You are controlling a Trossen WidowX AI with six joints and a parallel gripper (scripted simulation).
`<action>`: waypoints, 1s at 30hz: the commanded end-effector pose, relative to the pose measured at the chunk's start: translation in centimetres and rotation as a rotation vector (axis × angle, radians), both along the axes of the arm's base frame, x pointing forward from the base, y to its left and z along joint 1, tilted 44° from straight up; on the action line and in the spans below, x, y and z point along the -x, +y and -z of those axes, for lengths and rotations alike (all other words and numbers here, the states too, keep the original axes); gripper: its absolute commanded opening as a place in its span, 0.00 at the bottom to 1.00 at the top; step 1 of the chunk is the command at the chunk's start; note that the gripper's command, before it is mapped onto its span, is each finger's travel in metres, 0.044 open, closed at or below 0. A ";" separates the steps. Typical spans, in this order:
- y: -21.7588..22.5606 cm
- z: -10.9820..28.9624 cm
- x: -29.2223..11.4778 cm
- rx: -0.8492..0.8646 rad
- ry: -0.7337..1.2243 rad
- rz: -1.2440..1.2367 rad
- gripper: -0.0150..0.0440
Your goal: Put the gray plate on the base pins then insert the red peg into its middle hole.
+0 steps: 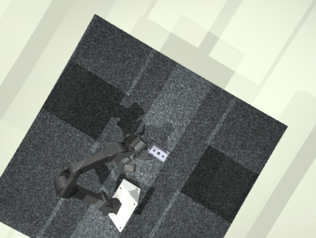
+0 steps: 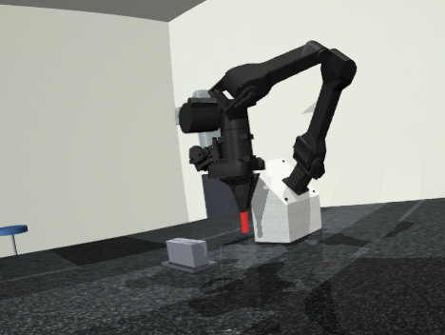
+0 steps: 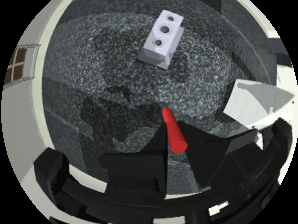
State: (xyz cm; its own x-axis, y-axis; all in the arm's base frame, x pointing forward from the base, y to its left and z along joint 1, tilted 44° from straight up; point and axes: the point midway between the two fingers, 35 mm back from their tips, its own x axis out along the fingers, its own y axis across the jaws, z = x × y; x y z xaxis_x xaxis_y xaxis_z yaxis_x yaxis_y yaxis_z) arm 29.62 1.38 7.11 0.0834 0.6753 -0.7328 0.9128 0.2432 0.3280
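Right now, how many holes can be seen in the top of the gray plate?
3, in a row along the gray plate: one at each end and one in the middle, best seen in the wrist view. None looks hidden; the red peg is not in any.

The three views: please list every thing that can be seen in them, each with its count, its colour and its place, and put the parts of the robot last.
Gray plate: one, pale gray with three holes in a row, lying on the base beside the gripper.
Base: one, gray, flat on the table under the plate.
Red peg: one, red, upright between the fingers, above the table and off to one side of the plate.
Table: one, dark speckled.
Stool: one, blue, at the far left edge of the exterior view.
Second robot arm: one, light gray, in the background on a dark block.
Pedestal: one, white, carrying the arm.
Arm: one, black.
Gripper: one, black, shut on the peg.
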 end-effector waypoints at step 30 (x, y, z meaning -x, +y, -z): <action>-7.4 6.5 -3.4 -0.006 0.000 0.006 0.25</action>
